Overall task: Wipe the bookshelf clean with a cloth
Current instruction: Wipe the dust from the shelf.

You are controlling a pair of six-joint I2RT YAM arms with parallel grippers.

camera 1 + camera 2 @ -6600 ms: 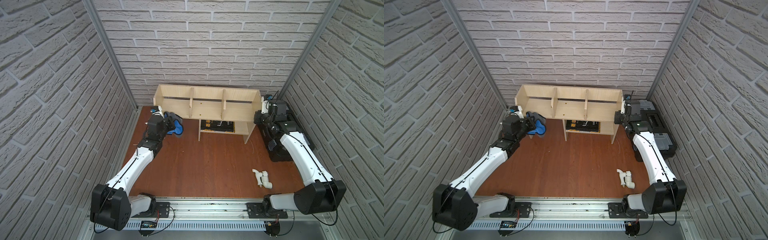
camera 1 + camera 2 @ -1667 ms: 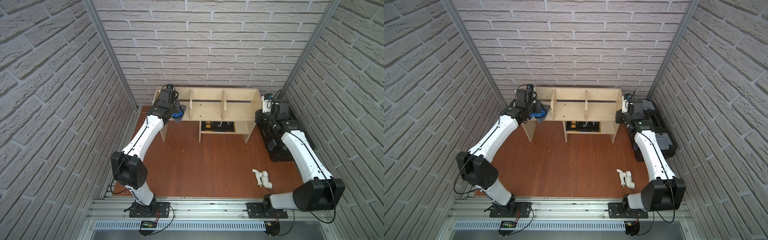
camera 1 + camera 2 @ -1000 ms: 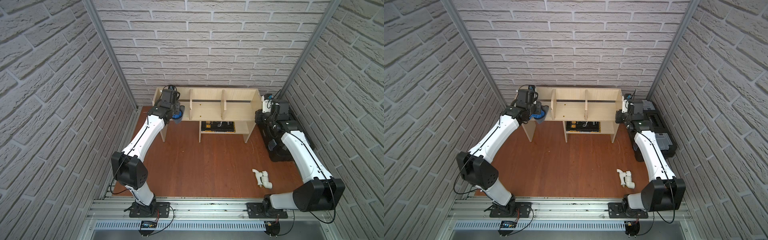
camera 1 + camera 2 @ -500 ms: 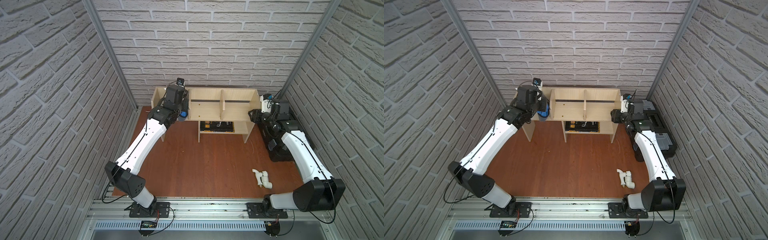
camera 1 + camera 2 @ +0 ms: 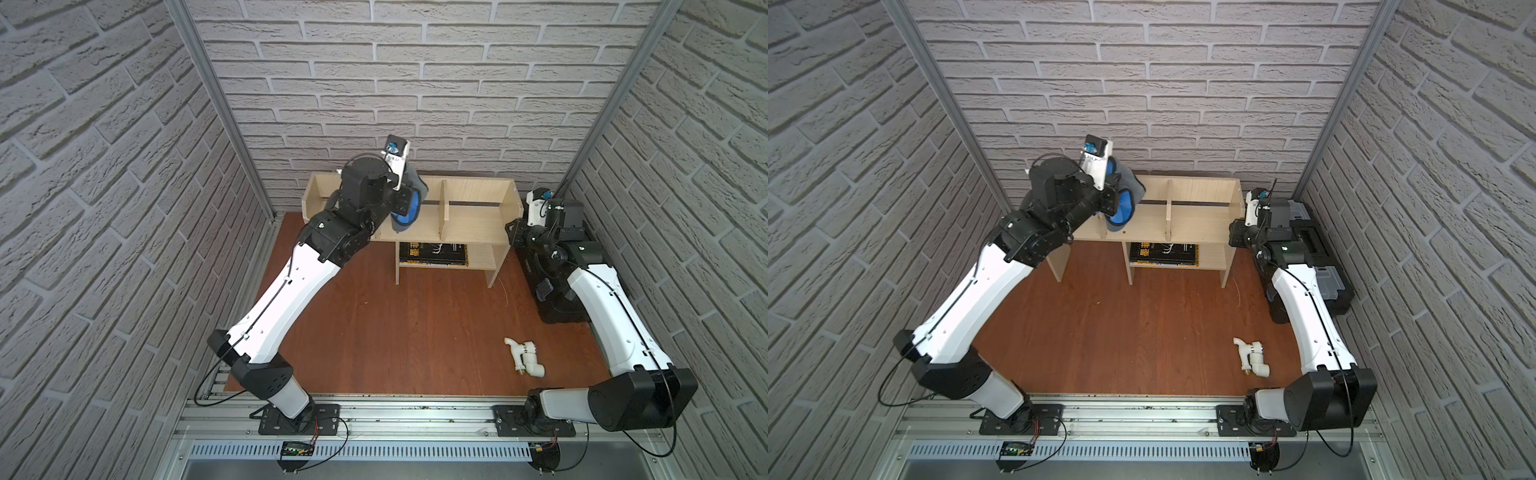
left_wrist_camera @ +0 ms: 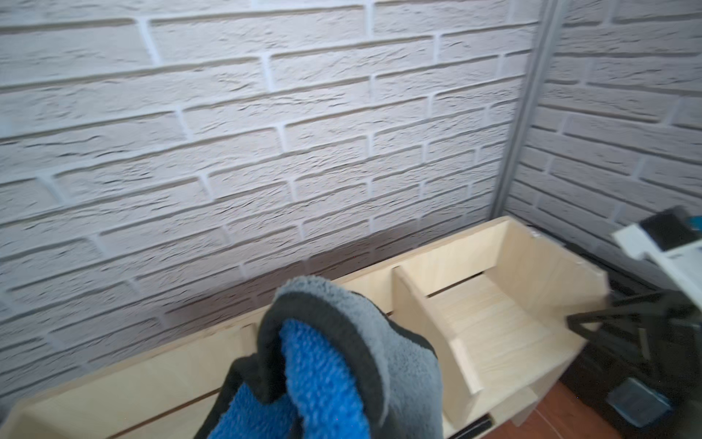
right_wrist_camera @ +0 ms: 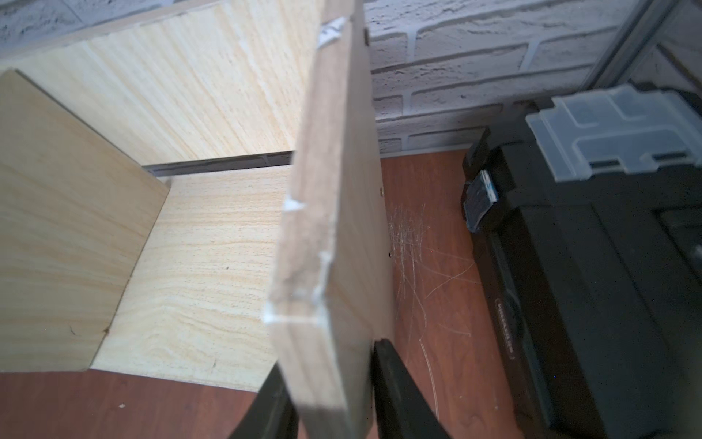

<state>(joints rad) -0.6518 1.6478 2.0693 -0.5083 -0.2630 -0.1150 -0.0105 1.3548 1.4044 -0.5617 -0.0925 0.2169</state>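
Observation:
The light-wood bookshelf stands against the back wall. My left gripper is raised above its left half, shut on the grey and blue cloth. The cloth hangs over the middle compartment and hides the fingers. I cannot tell whether it touches the wood. My right gripper is closing on the shelf's right side panel, one finger at each face.
A black toolbox sits close to the right of the shelf, under my right arm. A white pipe fitting lies on the table at the front right. A dark book lies on the lower shelf.
My left arm has lifted and swung right with the cloth, from the left end compartment to above the middle compartment. The right gripper stays at the right side panel.

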